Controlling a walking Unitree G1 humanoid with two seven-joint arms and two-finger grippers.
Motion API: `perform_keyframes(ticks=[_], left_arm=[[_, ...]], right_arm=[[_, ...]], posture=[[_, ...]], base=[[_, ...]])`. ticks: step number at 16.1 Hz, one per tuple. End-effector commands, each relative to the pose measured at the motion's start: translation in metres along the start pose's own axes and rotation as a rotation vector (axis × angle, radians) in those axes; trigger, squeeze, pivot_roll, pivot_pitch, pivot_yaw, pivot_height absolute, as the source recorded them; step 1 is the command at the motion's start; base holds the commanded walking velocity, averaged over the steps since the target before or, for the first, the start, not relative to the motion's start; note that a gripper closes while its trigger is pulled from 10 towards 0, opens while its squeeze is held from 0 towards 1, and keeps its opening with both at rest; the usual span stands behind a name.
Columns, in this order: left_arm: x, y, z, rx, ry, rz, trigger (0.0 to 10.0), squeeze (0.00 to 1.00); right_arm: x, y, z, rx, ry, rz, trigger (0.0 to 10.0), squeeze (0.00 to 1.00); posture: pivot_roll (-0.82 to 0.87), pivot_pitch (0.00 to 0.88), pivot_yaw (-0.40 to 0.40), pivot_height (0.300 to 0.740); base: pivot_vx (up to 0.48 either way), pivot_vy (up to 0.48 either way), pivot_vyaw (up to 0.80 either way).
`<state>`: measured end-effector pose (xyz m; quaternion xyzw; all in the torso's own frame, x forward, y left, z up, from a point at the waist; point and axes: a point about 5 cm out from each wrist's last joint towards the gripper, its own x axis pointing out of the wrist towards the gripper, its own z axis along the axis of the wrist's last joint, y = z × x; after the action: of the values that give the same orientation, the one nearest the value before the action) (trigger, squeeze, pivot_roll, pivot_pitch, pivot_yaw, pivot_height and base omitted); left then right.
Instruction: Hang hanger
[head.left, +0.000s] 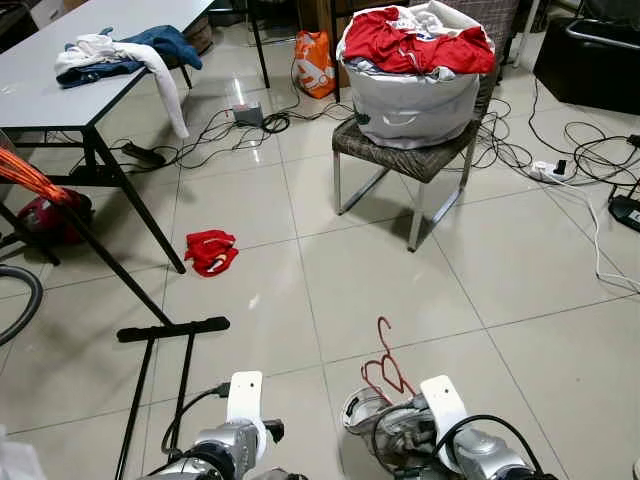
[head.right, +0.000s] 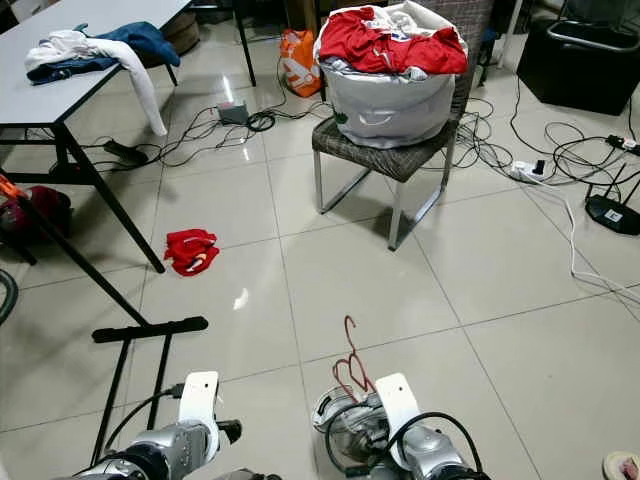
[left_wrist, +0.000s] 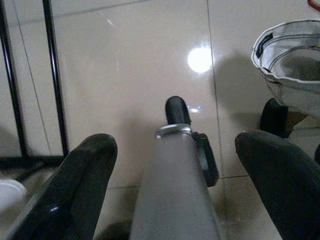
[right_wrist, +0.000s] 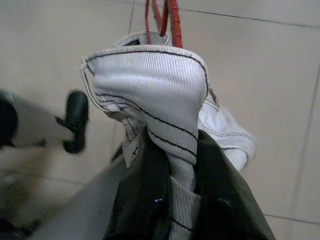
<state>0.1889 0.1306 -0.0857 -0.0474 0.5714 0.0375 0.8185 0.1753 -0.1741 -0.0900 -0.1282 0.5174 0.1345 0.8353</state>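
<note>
While the right gripper (right_wrist: 170, 200) pinches a white garment (right_wrist: 150, 95) low over the tiled floor (head.left: 400, 270), the red hanger (head.left: 385, 365) rises from that cloth, hook upward. Left gripper (left_wrist: 172, 175) hangs beside it, fingers (left_wrist: 75, 185) spread wide, holding nothing. Ahead, a laundry basket (head.left: 415, 100) sits on a chair (head.left: 400, 160); a red cloth (head.left: 211, 251) lies near the table (head.left: 60, 90) leg
</note>
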Motion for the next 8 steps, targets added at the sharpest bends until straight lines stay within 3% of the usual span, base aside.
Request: perform_keyframes(ticks=[1,6,8], left_arm=[[-0.0007,0.0020,0.0064,-0.036,-0.008,0.017,10.0,0.00],[-0.0012,0.0022,0.0116,0.016,-0.036,0.008,10.0,0.00],[-0.0013,0.0024,0.0119,0.004,-0.030,0.011,10.0,0.00]], right_arm=[[-0.0007,0.0097,-0.0231,-0.085,0.106,0.012,10.0,0.00],[-0.0001,0.0127,-0.0196,0.044,0.048,0.010,10.0,0.00],[0.0001,0.0155,-0.0215,0.010,0.056,0.011,10.0,0.00]], posture=[[-0.16,0.000,0.117,0.740],[-0.18,0.000,0.128,0.740],[-0.19,0.000,0.130,0.740]], base=[[0.000,0.000,0.00],[0.000,0.000,0.00],[0.000,0.000,0.00]])
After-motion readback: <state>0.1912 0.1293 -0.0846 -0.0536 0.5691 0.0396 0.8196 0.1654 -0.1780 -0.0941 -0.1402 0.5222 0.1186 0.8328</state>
